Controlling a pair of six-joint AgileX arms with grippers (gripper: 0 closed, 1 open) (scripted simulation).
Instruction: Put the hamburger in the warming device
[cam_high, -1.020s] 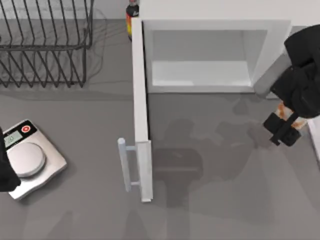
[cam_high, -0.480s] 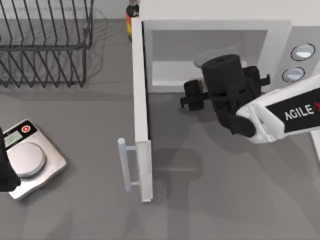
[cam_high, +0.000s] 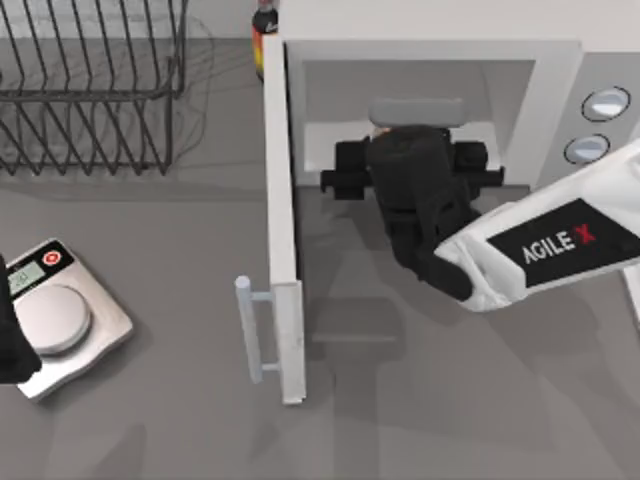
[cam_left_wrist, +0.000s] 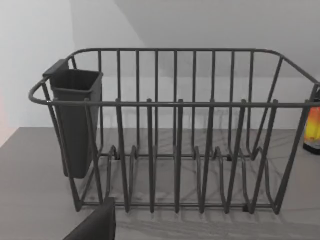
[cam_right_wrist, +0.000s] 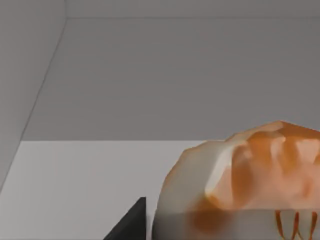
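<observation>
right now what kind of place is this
Likely a simulated kitchen counter: a white microwave with its door open, a wire dish rack, and a small kitchen scale on a grey table.

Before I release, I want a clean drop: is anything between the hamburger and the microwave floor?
Nothing visible: the door is swung open, and the right gripper holds the hamburger over the microwave's bare white floor.

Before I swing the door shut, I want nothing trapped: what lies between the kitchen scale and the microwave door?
Top view: bare grey tabletop between the kitchen scale and the microwave door; its handle juts toward the scale.
</observation>
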